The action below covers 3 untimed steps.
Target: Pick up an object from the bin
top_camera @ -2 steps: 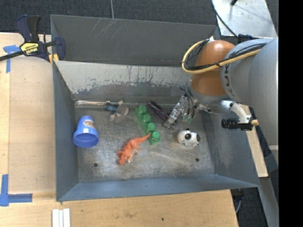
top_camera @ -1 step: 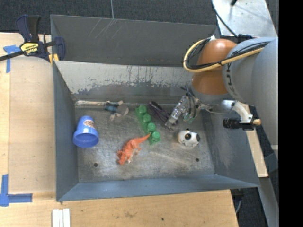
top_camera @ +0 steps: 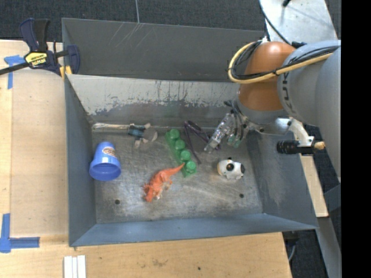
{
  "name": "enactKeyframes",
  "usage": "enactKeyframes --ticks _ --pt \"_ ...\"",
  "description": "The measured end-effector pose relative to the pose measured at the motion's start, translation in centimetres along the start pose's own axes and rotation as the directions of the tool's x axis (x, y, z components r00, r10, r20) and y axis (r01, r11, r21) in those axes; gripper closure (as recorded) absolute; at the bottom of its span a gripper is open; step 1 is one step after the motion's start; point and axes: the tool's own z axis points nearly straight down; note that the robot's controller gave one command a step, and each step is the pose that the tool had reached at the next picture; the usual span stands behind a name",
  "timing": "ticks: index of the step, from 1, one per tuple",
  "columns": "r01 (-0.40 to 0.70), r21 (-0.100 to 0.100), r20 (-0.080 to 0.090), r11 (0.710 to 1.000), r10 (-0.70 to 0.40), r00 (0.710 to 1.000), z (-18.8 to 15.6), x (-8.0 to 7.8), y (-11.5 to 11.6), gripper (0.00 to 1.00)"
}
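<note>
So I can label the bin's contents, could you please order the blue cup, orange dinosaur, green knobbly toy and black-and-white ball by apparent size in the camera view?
1. blue cup, the bulkiest.
2. orange dinosaur and green knobbly toy: about alike, too close to rank.
3. black-and-white ball, the smallest.

Just left of the pincer (top_camera: 214, 142), a dark thin thing (top_camera: 194, 133) is too small to identify. Farther left, a bluish tool (top_camera: 137, 131) is blurred. Behind the pincer, the orange cover (top_camera: 264, 77) hides a corner of the bin (top_camera: 174, 51).
</note>
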Motion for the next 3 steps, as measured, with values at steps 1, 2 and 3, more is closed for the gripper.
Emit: enactKeyframes --ticks 1,2,3 --pt "0.001 -0.004 0.006 1.000 -0.001 1.000 -1.4 -0.2 0.1 1.00" --pt "0.001 -0.005 0.007 1.000 -0.001 1.000 -2.0 -0.2 0.1 1.00" --pt "0.002 -0.003 0.004 1.000 -0.002 1.000 -2.5 -0.2 0.1 1.00"
